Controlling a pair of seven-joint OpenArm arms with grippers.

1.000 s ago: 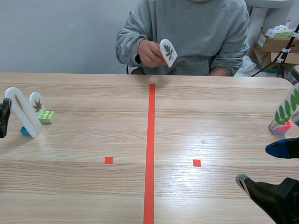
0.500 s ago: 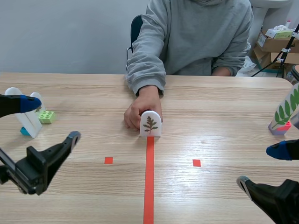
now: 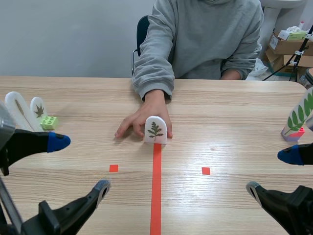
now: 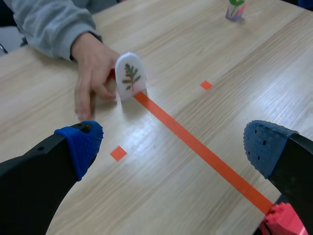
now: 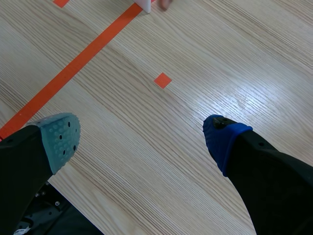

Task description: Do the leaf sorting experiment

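Leaf card [image 3: 155, 130]: white, arched, dark sprig on its face. It stands upright on the tabletop [image 3: 220, 112] partway along the orange-red centre line [image 3: 156, 196], with a person's hand [image 3: 145, 116] against its back.
Left claw [image 3: 80, 164]: fingers spread wide, holding nothing, well short of the card.
Right claw [image 3: 271, 171]: fingers spread wide, holding nothing, low over bare wood.
Two white cards [image 3: 28, 110]: beside a green block [image 3: 49, 122], far left.
Tall green-leaf card [image 3: 299, 117]: far right.

Scene view: from the robot's side, facing across the desk [image 3: 234, 112] to the person [image 3: 205, 39] at frame top.
Left wrist view: right behind the left claw [image 4: 172, 144], angled down toward the leaf card [image 4: 130, 76].
Right wrist view: steeply down past the right claw [image 5: 141, 137], in close.
Shared: red tape line [image 3: 156, 186], there in all three.
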